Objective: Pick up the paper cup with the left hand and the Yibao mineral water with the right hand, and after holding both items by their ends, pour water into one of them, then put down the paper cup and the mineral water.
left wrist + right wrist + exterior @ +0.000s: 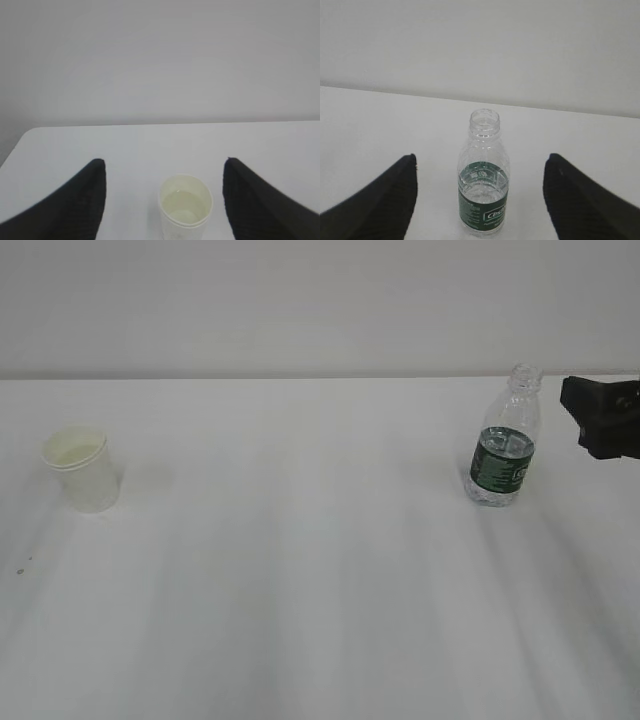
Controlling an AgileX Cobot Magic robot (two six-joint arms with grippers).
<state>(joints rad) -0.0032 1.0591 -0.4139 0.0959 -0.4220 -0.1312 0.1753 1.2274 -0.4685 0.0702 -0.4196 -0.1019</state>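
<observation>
White table (300,570) held the paper cup (83,470) upright at far left between my left hand's (164,200) spread fingers, the Yibao mineral water (505,440) upright at right between my right hand's (479,200) spread fingers, neither touched.

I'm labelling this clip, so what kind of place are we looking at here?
Probably a robot test bench or lab, not a home: a bare white table against a plain pale wall, holding only a paper cup and an uncapped water bottle, with a black gripper at the edge.
</observation>
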